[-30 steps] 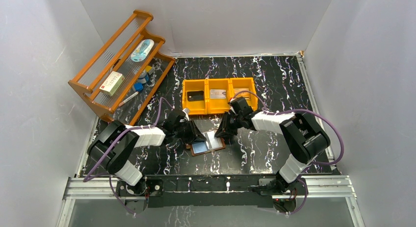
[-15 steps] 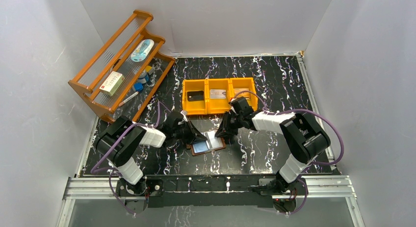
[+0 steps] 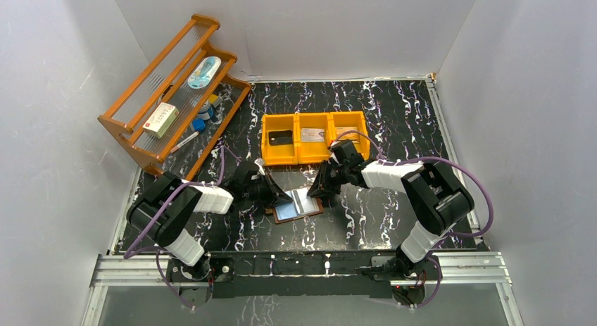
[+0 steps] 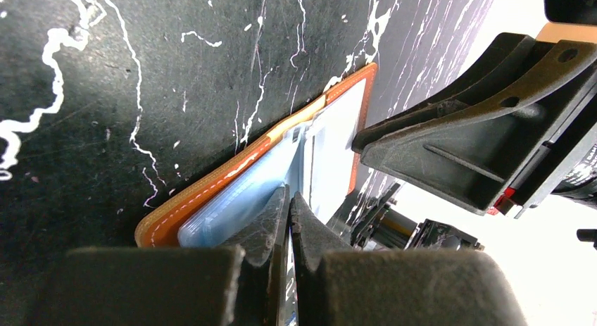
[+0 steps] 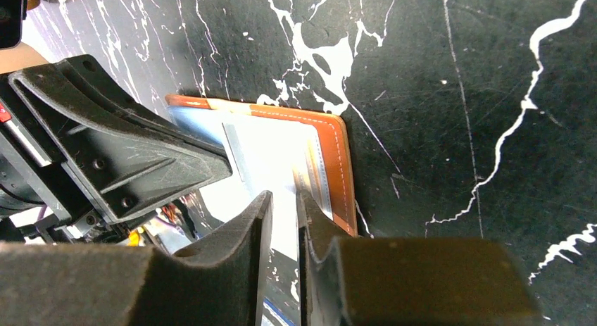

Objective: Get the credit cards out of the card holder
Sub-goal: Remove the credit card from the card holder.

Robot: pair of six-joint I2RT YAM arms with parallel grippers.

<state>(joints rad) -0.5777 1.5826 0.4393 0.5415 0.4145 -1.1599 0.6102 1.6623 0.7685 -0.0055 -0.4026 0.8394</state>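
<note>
Black white-veined marble table [image 3: 394,108] inside grey walls [image 3: 56,129]: the open card holder [image 3: 298,207] lies near centre, left pincer [image 3: 280,197] pinched fully together at its 9 o'clock edge, right pincer [image 3: 318,191] narrowly parted at 2 o'clock, grip unclear.

Black marble table [image 3: 394,115] bears card holder [image 3: 298,208], orange bin [image 3: 315,155], rack [image 3: 172,93].

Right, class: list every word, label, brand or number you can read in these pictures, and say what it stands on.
No text can be read in any view.
White-and-red box on the wooden rack: red print, too small to read.
Cards in the orange bin: any print too small.
Card holder: no lettering visible.
</note>
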